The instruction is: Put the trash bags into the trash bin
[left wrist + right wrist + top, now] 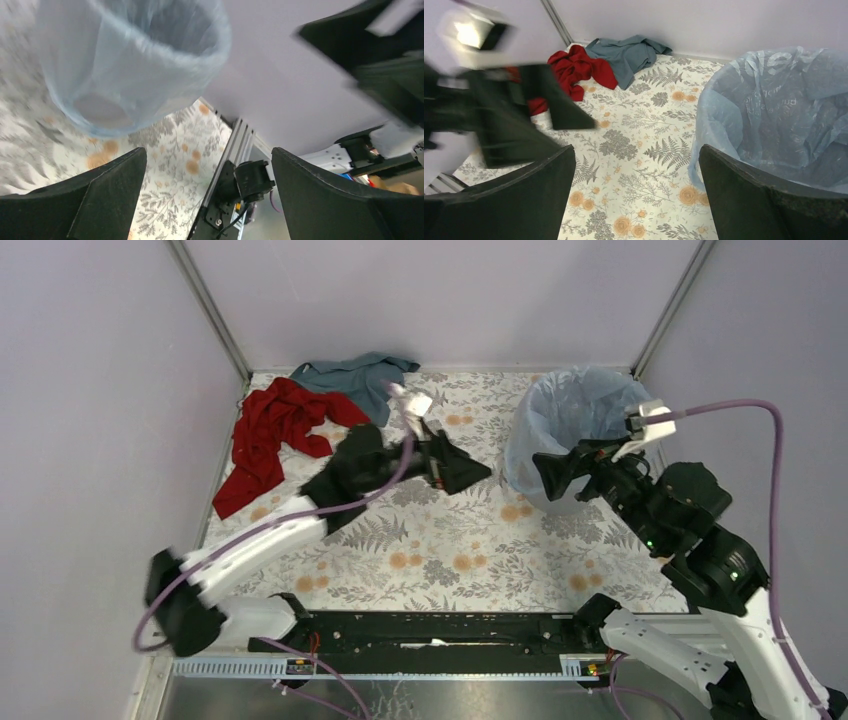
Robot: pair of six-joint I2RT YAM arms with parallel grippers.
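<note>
1 table (pixel 440 550), covered in a fern-and-flower print and closed in by lilac walls, takes up most of the overhead view, with both arms bolted at its near edge. Next in size is the trash bin (pixel 525 455), which stands upright at the far right of the table, close to the corner post. The trash bag (pixel 580 405) is already in it. The pale blue crinkly film lines the inside, folds over the wide rim and hangs down the outside nearly to the table, so the grey body shows only dimly through it. At the far left lies a crumpled red cloth (pixel 275 435), and a smaller teal-grey cloth (pixel 355 375) touches it on the wall side. Both are well apart from the bin. The left gripper (pixel 462 470) hangs over the middle of the table between the cloths and the bin, with its 2 fingers spread wide and nothing between them. Its wrist view, somewhat blurred, shows the bagged bin ahead, apart from the fingertips. The right gripper (pixel 552 475) sits just beside the bin's near-left flank, also spread wide and empty. Whether a finger brushes the hanging film cannot be told, though no film is pinched.
</note>
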